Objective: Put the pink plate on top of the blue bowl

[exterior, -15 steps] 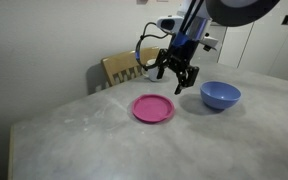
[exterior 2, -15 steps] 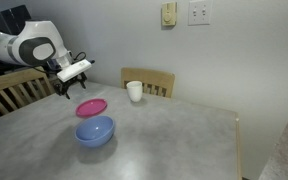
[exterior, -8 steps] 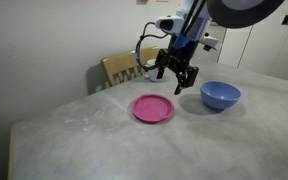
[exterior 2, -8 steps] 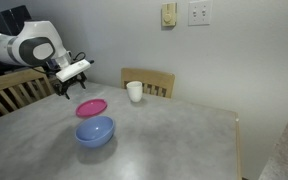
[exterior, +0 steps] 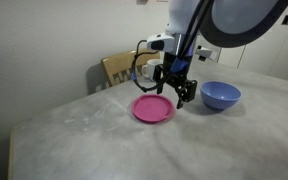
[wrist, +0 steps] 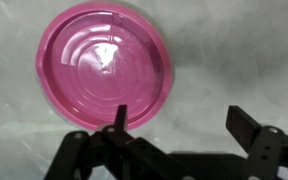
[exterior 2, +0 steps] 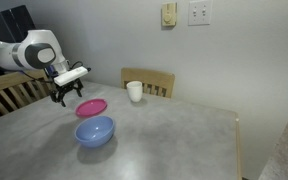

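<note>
Your gripper (exterior: 177,92) hovers low over the table (exterior: 74,130), jaws spread wide and empty. In the wrist view, one finger (wrist: 121,115) overlaps the near rim of the pink plate (wrist: 106,65) while its partner hangs over bare tabletop, so the plate lies off-centre toward that finger (round, no long axis). The blue bowl (exterior: 220,95) sits nearby, apart from the plate. No writing is legible.

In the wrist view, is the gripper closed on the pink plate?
No, the gripper is open, its jaws standing wide apart, and the pink plate lies flat on the table.
</note>
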Controlling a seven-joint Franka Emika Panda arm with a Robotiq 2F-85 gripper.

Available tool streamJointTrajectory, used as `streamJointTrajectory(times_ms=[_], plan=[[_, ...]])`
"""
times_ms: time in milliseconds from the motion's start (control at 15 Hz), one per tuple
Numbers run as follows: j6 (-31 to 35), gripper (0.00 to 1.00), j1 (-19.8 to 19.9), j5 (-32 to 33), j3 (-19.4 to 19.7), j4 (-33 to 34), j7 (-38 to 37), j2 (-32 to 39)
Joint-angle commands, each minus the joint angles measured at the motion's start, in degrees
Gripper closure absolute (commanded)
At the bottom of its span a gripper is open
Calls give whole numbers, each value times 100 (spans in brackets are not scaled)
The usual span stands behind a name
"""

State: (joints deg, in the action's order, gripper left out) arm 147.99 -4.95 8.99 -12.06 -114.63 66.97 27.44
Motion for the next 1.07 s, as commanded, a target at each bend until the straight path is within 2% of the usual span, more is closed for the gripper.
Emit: streamJointTrajectory(times_ms=[0,533,1000], plan=[[-254,0,48,31,-69,475,199,497],[-535,0,188,-26,-43,1223,196,1434],[-626,0,242,-67,-92,1559,203,1794]])
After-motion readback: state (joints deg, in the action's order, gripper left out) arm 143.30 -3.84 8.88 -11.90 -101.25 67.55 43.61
